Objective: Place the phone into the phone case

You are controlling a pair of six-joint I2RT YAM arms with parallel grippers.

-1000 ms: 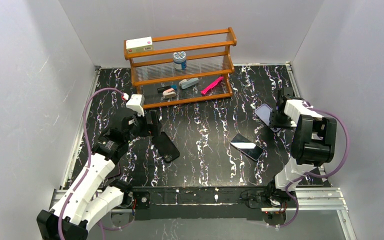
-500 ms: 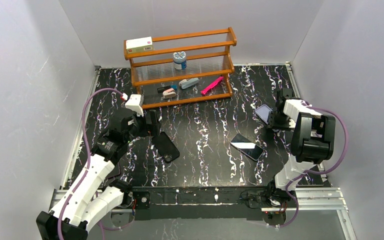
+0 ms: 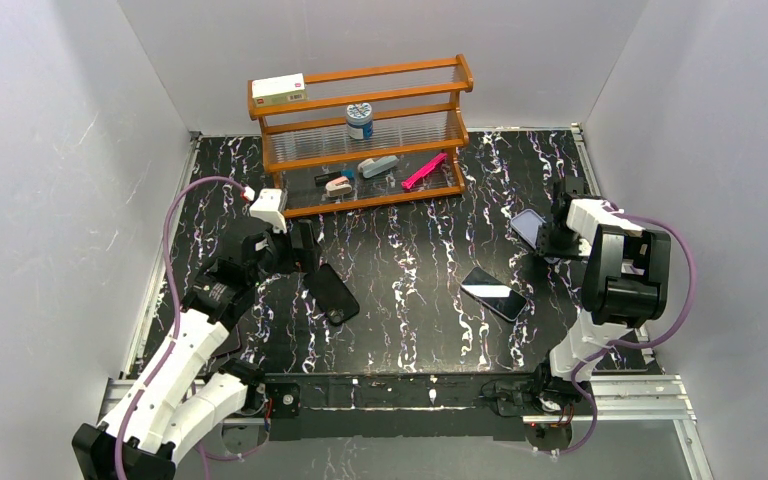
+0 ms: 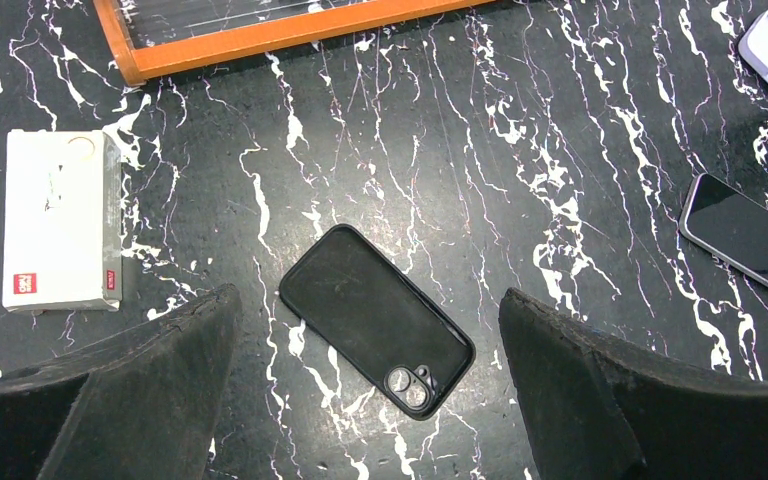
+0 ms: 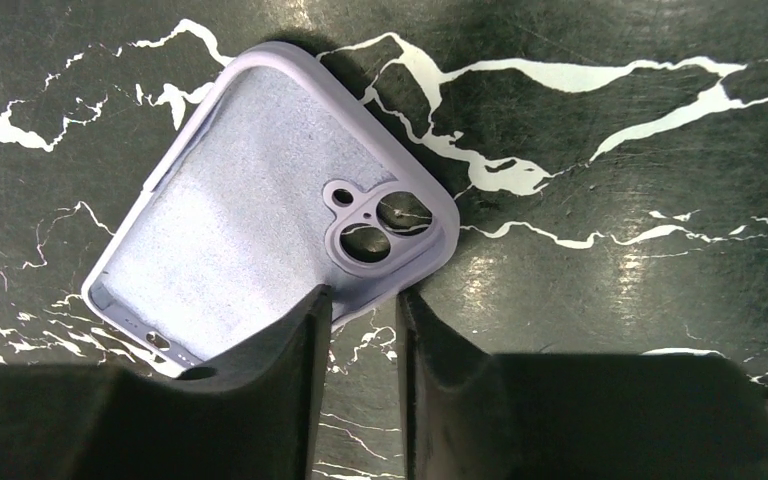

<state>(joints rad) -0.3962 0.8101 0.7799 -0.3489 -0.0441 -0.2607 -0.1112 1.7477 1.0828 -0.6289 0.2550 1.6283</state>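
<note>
The phone case (image 4: pixel 375 320), a matte black shell, lies open side up with its camera cutout toward me, left of centre on the table (image 3: pixel 332 292). My left gripper (image 4: pixel 368 298) hovers over it, open wide, with a finger on either side and touching nothing. The phone (image 3: pixel 493 293) lies flat with its dark screen up, right of centre, and also shows in the left wrist view (image 4: pixel 745 235). Nothing touches the phone. My right gripper (image 5: pixel 362 293) is farther right (image 3: pixel 548 238), its narrow jaws closing on the rim of a lavender case (image 5: pixel 260 240) beside the camera cutout.
A wooden rack (image 3: pixel 360 130) at the back holds a white box, a small jar and several small items. A white carton (image 4: pixel 60 220) lies on the table left of the black case. Grey walls enclose the marbled black table (image 3: pixel 410 250) on three sides.
The right arm's elbow has shifted slightly away from the wall. The left arm, the phone and both cases lie as before.
</note>
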